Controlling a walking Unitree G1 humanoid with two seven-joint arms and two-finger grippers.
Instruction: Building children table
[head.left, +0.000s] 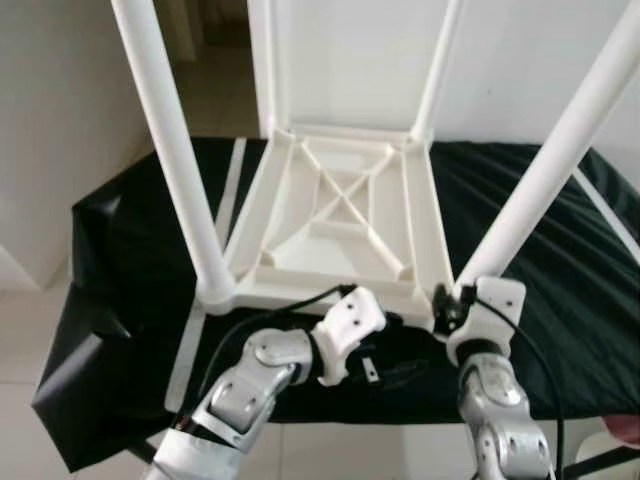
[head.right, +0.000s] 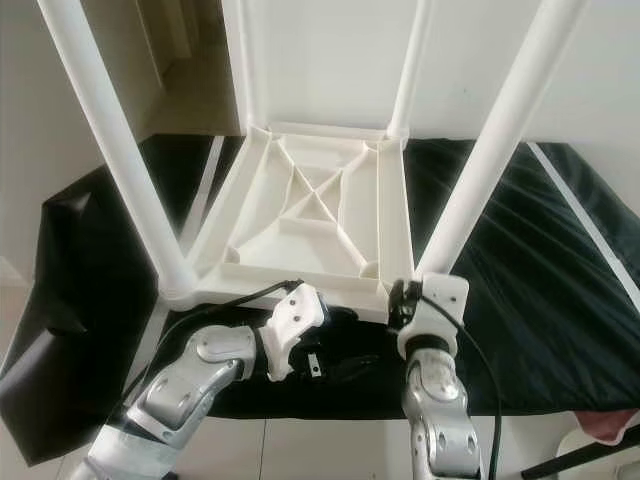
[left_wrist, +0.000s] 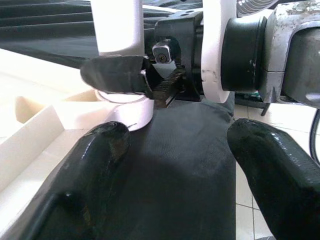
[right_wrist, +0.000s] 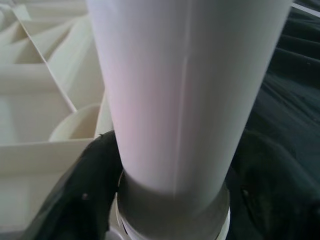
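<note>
An upturned white children's table (head.left: 340, 215) is seen at frame centre on a black-draped counter (head.left: 560, 300), legs up. Lower centre, the left gripper (left_wrist: 175, 145) is held with fingers spread, empty. Right of it, the right gripper (head.left: 447, 303) is clamped around the near-right leg (head.left: 545, 170) base.

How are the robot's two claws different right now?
The right claw is clamped around the base of the near right table leg; the left claw is open and holds nothing. The right sits at the tabletop's corner; the left lies over the black cloth nearby. Both have black fingers.
</note>
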